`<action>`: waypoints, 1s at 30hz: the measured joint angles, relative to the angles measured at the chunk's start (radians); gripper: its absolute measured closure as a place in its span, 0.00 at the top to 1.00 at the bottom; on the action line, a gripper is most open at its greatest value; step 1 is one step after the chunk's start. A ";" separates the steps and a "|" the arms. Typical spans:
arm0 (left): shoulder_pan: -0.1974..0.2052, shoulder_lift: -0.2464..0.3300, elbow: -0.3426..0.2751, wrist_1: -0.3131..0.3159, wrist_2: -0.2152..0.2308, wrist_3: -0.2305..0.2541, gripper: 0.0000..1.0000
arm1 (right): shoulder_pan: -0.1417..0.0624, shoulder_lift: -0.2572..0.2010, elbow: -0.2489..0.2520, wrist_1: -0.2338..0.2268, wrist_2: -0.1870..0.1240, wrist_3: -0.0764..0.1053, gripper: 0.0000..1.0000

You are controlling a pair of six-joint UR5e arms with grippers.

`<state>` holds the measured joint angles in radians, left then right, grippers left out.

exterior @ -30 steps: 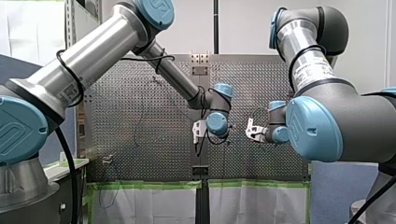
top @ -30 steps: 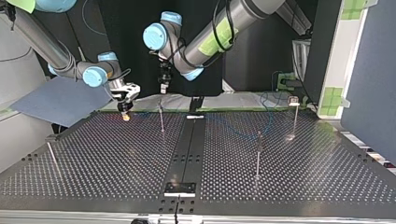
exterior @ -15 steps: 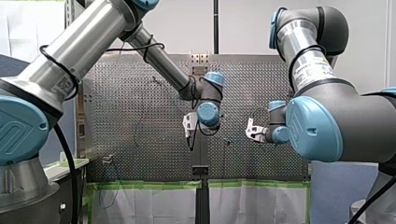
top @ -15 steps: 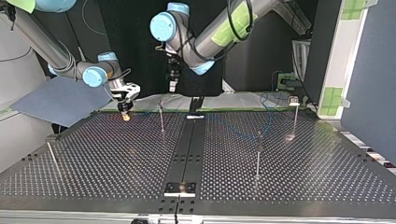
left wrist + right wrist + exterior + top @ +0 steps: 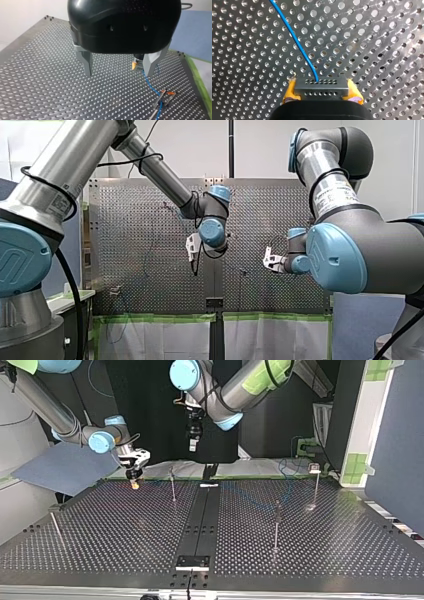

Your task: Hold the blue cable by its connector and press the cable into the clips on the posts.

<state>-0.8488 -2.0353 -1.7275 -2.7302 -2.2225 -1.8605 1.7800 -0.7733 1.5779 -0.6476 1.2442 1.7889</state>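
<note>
While my left arm reaches in front of the upright board in the front view, my left end effector (image 5: 193,257) hangs clear of it, apart from my right end effector (image 5: 270,260). Top view: thin posts (image 5: 173,487) stick out from the board, spread across it, one just beside my right end effector, and these are the obstructions to any sweep. Left wrist view: the metal fingers are spread wide with nothing between them. Beyond them the blue cable (image 5: 150,86) runs to a clip (image 5: 162,96), but whether it is seated there cannot be told. Right wrist view: yellow pads (image 5: 288,93) are closed on the two ends of the connector (image 5: 321,86), in front of the board, and the cable leaves its front face. Judgement: the cable is thin, light and limp, so it will sag and wander. The rigid connector is the sound hold.
</note>
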 joint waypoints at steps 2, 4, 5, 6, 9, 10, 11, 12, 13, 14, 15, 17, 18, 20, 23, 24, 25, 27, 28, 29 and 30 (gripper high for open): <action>0.002 0.020 -0.020 0.015 0.007 -0.008 1.00 | 0.000 0.000 0.000 0.000 0.000 0.000 0.00; 0.006 0.038 -0.038 0.024 0.014 -0.021 1.00 | 0.000 0.000 0.000 0.000 0.000 0.000 0.00; 0.007 0.046 -0.046 0.024 0.017 -0.028 1.00 | 0.000 0.000 0.000 0.000 0.000 0.000 0.00; 0.009 0.054 -0.054 0.022 0.020 -0.035 1.00 | 0.000 0.000 0.000 0.000 0.000 0.001 0.00; 0.015 0.081 -0.081 0.008 0.020 -0.058 1.00 | 0.000 0.000 0.000 0.000 0.000 0.004 0.00; 0.018 0.092 -0.092 0.006 0.019 -0.065 1.00 | 0.000 0.000 0.000 0.000 0.000 0.004 0.00; 0.020 0.101 -0.101 0.006 0.020 -0.069 1.00 | 0.000 0.000 0.000 0.000 0.000 0.005 0.00; 0.023 0.109 -0.110 0.009 0.020 -0.074 1.00 | 0.000 0.000 0.000 0.000 0.000 0.005 0.00; 0.026 0.121 -0.121 0.013 0.020 -0.081 1.00 | -0.001 0.000 0.000 0.000 0.000 0.006 0.00; 0.029 0.130 -0.130 0.014 0.020 -0.087 1.00 | -0.001 0.000 0.000 0.000 0.000 0.006 0.00; 0.032 0.139 -0.139 0.013 0.020 -0.093 1.00 | -0.002 0.000 0.000 0.000 0.000 0.007 0.00; 0.040 0.159 -0.159 0.003 0.021 -0.103 1.00 | -0.003 0.000 0.000 0.001 0.000 0.008 0.00; 0.043 0.167 -0.167 -0.003 0.021 -0.106 1.00 | -0.004 0.000 0.000 0.001 0.000 0.009 0.00; 0.051 0.187 -0.187 -0.011 0.020 -0.106 1.00 | -0.006 0.000 0.000 0.001 0.000 0.010 0.00; 0.061 0.217 -0.217 -0.001 0.013 -0.109 1.00 | -0.009 -0.001 0.000 0.007 0.000 0.009 0.00; 0.064 0.226 -0.227 0.007 0.012 -0.113 1.00 | -0.011 -0.001 0.000 0.010 0.000 0.008 0.00; 0.066 0.240 -0.240 0.017 0.010 -0.121 1.00 | -0.012 -0.001 0.000 0.013 0.000 0.007 0.00; 0.070 0.260 -0.260 0.033 0.009 -0.131 1.00 | -0.015 -0.001 0.000 0.019 0.000 0.005 0.00; 0.073 0.273 -0.273 0.042 0.010 -0.134 1.00 | -0.016 -0.001 0.000 0.021 0.001 0.003 0.00; 0.076 0.283 -0.283 0.049 0.011 -0.134 1.00 | -0.017 -0.001 0.000 0.023 0.002 0.001 0.00; 0.079 0.293 -0.293 0.058 0.014 -0.131 1.00 | -0.018 -0.002 0.000 0.026 0.004 -0.003 0.00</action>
<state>-0.7697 -1.7428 -2.0203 -2.6723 -2.2080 -1.9914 1.7619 -0.7753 1.5777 -0.6220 1.2482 1.7856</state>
